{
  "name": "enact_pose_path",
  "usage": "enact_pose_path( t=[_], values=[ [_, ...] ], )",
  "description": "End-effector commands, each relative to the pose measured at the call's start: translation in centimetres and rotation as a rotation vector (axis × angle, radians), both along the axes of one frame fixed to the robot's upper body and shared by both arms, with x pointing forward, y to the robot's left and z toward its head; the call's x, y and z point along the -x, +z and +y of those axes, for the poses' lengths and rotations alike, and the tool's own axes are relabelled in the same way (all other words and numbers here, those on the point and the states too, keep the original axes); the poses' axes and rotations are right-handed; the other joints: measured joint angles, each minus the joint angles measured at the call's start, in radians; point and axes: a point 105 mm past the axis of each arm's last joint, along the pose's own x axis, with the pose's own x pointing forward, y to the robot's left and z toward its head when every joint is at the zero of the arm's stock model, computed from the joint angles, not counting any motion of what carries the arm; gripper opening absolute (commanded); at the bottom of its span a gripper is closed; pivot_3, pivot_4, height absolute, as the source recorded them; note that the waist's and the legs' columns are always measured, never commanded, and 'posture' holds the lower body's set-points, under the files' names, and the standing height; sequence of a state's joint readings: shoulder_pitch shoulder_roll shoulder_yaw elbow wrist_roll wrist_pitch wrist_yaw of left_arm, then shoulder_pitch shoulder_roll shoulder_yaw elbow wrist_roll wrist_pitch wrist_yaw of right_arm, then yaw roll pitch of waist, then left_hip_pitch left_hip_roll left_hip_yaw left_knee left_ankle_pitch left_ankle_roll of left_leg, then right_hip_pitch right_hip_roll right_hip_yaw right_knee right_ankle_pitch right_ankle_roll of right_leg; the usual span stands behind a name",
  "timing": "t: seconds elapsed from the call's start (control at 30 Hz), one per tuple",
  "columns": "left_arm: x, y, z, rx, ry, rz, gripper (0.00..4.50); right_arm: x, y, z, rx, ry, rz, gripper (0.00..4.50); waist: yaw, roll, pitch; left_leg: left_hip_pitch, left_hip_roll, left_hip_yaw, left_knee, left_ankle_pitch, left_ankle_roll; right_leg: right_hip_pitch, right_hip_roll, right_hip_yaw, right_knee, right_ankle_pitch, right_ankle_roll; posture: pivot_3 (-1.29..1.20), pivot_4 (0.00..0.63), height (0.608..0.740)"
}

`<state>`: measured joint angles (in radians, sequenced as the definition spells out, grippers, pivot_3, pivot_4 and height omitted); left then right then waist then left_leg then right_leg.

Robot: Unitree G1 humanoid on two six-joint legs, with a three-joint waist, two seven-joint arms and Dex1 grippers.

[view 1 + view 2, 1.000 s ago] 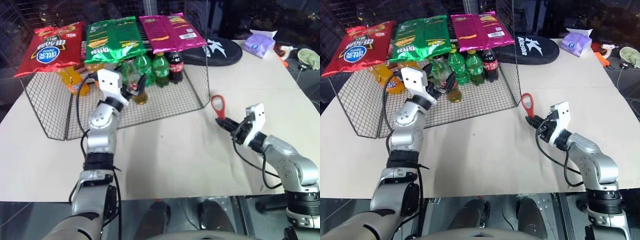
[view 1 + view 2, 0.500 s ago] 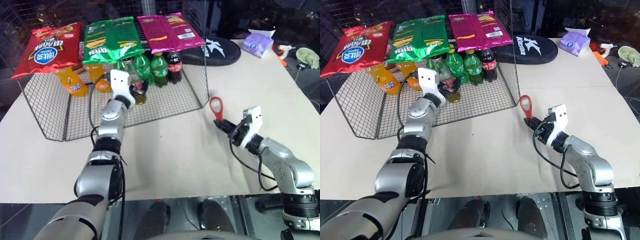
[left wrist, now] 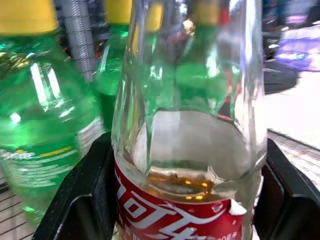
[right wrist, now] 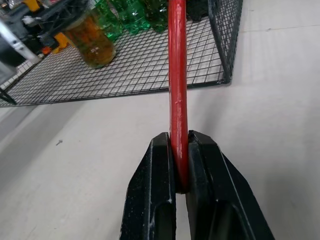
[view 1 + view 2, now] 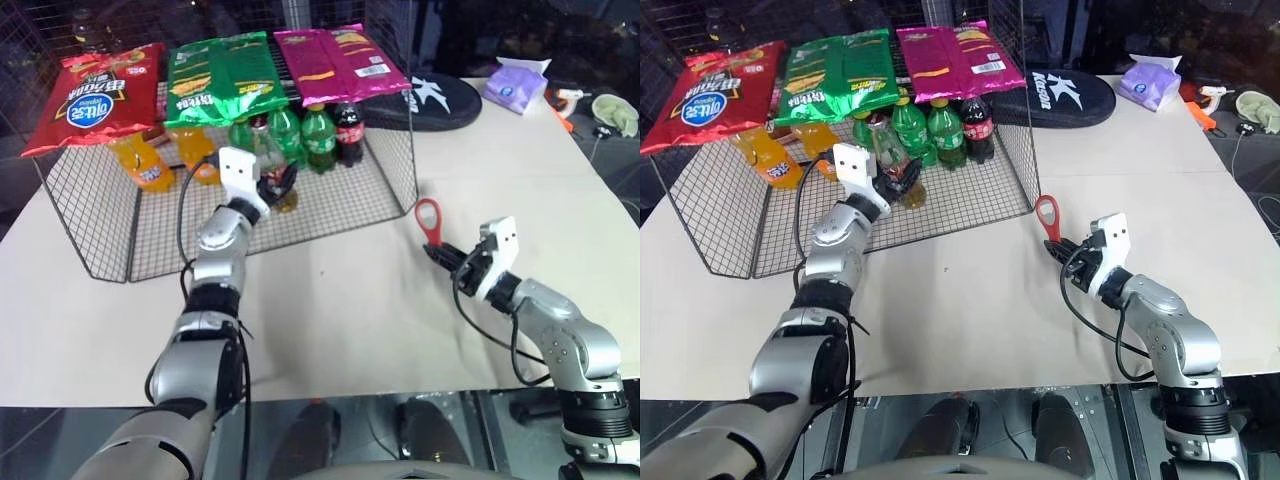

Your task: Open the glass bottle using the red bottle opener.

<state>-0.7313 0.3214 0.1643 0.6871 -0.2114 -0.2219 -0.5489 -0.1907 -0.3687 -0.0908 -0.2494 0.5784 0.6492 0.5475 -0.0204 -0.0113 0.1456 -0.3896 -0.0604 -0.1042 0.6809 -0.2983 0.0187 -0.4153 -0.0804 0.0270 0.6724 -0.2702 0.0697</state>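
so, step: i judge we're in the pick-up stage; bottle being gripped in the rack, cap not yet touched by the opener.
right gripper point(image 5: 1058, 243): nearest me, over bare table point(image 5: 970, 310), fingers point(image 4: 155, 200) pinched tight on the opener's handle.
opener point(image 5: 1047, 214): stands up from that grip, ring head on top, well apart from the bottle, just off the rack's right front corner.
left gripper point(image 5: 902, 175): reaches into the rack from the front, fingers point(image 3: 82, 200) part-way in, one on each side of the bottle at label height; they look touching or close to it, i can't tell how firm.
bottle point(image 5: 271, 170): inside the rack on its mesh floor, tilted a little, amber liquid low, red label between the fingers.
next move: i'd say confirm the grip, then draw the bottle out through the open front onto the table and bring the opener's ring over the cap.
edges: green bottles point(image 5: 914, 128) stand just behind and beside the bottle; chip bags point(image 5: 835, 62) overhang it from the top; rack point(image 5: 970, 205) side mesh to the right.
open room: little upward, so i'd pull it toward me; the table between the two arms is bare and wide.
far: black case point(image 5: 1070, 95) and tissue pack point(image 5: 1150, 82) sit at the back, well out of the way.
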Motion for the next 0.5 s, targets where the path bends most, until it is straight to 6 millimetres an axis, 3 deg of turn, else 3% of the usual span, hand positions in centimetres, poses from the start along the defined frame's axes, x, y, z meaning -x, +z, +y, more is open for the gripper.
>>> enact_pose_path(
  t=[0.03, 0.3, 0.5],
  values=[
    [1.5, 2.9, -1.3, -0.016, -0.093, -0.101, 2.68, -0.2, 1.5, 0.0, -0.005, 0.004, -0.069, 0.0, 0.001, 0.0, 0.0, 0.0, 0.0, 0.0, 0.0, 0.0, 0.0, 0.0, 0.0, 0.0, 0.0, 0.0, 0.0, 0.0, 0.15, 0.74],
    [7.0, 0.9, -5.7, -0.031, -0.401, 0.039, 2.68, 0.0, 4.5, -0.2, -0.083, -0.006, -0.208, 0.0, 0.0, 0.0, 0.0, 0.0, 0.001, 0.0, 0.001, 0.0, 0.0, 0.0, 0.0, 0.0, 0.0, 0.0, 0.0, 0.0, 0.15, 0.74],
    [9.2, 0.3, -6.9, -0.037, -0.472, 0.103, 2.68, 0.7, 4.6, 0.2, -0.018, 0.008, -0.25, 0.0, 0.003, 0.0, 0.0, 0.0, 0.001, -0.001, 0.002, 0.0, 0.0, 0.0, 0.0, 0.0, 0.001, 0.0, 0.0, 0.0, 0.15, 0.74]
  ],
)
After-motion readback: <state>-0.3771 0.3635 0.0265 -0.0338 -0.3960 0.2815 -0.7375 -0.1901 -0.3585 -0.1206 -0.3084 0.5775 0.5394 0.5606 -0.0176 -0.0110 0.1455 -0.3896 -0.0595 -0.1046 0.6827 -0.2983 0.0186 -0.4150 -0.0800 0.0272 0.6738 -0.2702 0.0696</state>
